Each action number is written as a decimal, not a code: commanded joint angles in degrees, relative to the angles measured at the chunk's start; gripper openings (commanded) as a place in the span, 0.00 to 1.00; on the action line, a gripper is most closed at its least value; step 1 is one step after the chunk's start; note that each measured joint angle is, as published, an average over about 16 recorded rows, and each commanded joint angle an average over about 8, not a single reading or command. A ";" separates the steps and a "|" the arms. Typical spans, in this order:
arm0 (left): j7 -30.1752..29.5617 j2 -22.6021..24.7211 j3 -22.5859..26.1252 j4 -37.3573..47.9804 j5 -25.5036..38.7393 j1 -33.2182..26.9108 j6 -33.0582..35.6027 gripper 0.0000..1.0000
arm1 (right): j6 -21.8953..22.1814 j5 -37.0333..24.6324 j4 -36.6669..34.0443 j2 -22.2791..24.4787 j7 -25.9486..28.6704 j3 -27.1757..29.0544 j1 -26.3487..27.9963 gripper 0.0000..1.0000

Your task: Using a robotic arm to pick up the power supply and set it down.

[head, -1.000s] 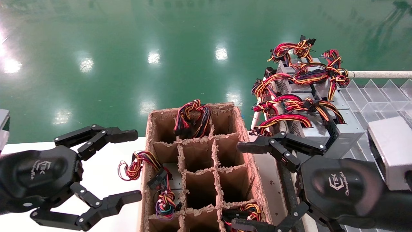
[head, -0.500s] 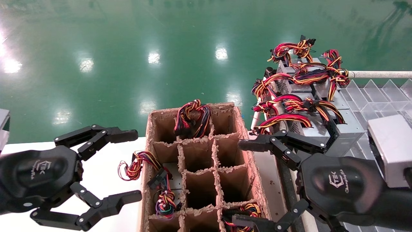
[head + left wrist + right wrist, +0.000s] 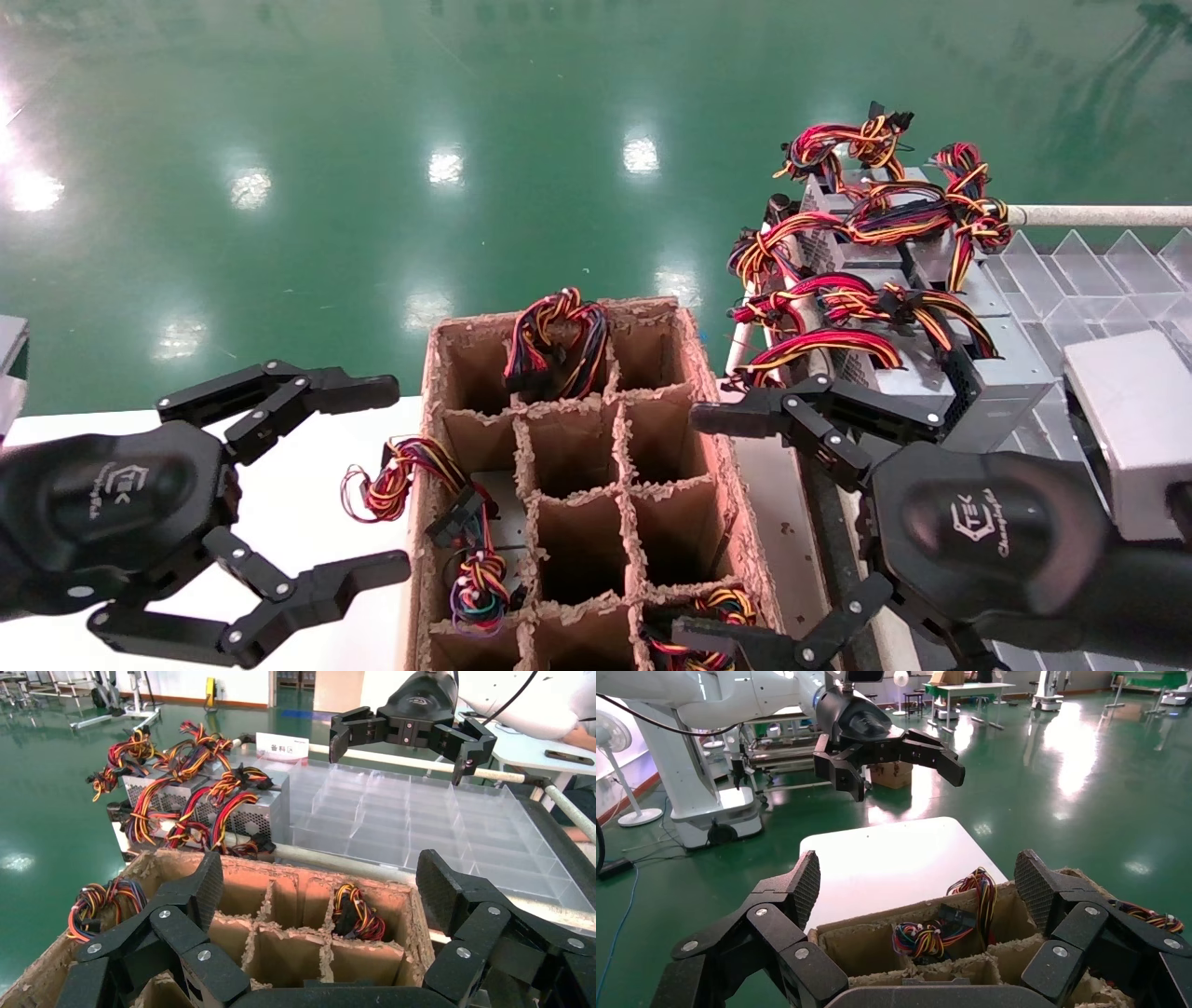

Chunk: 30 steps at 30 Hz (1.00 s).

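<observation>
In the head view, the left gripper [image 3: 377, 480] is held with jaws spread and nothing between them over the white table [image 3: 307, 485], beside the cardboard divider box [image 3: 708, 447]. The right gripper [image 3: 708, 531] is likewise spread wide and unloaded, at the box's right edge. The power supply [image 3: 917, 377] lies among others on the clear tray [image 3: 1099, 270], behind that gripper.

In the left wrist view, wired units are seen beyond the box.

In the right wrist view, wire bundles are seen in the compartments.
</observation>
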 commanded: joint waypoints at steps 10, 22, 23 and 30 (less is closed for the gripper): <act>0.00 0.00 0.00 0.00 0.00 0.00 0.00 1.00 | 0.04 -0.05 0.00 0.00 0.02 0.04 -0.02 1.00; 0.00 0.00 0.00 0.00 0.00 0.00 0.00 1.00 | 0.08 -0.05 0.00 0.00 0.02 0.04 -0.02 1.00; 0.00 0.00 0.00 0.00 0.00 0.00 0.00 1.00 | 0.08 -0.05 0.00 0.00 0.02 0.04 -0.02 1.00; 0.00 0.00 0.00 0.00 0.00 0.00 0.00 1.00 | 0.08 -0.05 0.00 0.00 0.02 0.04 -0.02 1.00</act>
